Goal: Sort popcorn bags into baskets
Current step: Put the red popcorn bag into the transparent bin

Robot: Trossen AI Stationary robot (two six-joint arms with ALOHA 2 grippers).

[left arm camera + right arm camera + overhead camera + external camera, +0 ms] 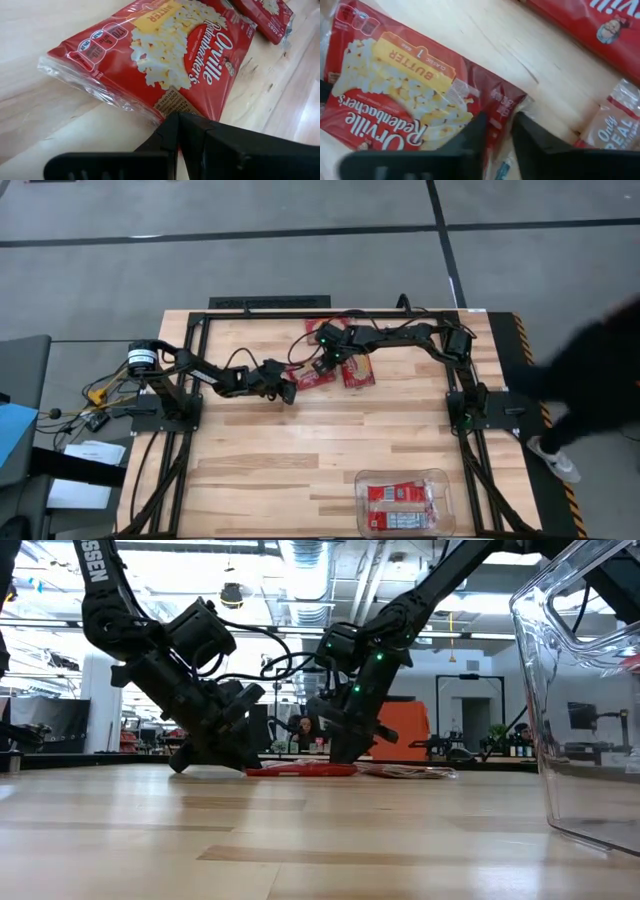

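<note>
A red popcorn bag (313, 377) with a cream centre lies flat on the table at the far middle. It also shows in the left wrist view (165, 55) and the right wrist view (405, 95). My left gripper (287, 391) is shut, low at the bag's left end. My right gripper (325, 366) points down over the bag's other end, its fingers a little apart. A second bag (358, 370) lies just to the right of it, and more bags (335, 328) lie behind. The clear basket (360, 485) at the near right holds bags (400, 505). My left gripper has its shut fingertips (175, 120) against the bag's near corner (167, 107), slanting down from the table's left. The bag lies flat on the table. Whether the fingers pinch the film, I cannot tell. My right gripper's fingers (475, 132) stand on either side of the bag's crimped end (497, 112), coming from above. Whether they touch the bag, I cannot tell.
The basket's clear wall (590, 690) fills the right of the low view. A person in dark clothes (600, 370) stands beyond the table's right edge. Bare wood lies between the bags and the basket. Other bags (590, 25) lie close to my right gripper.
</note>
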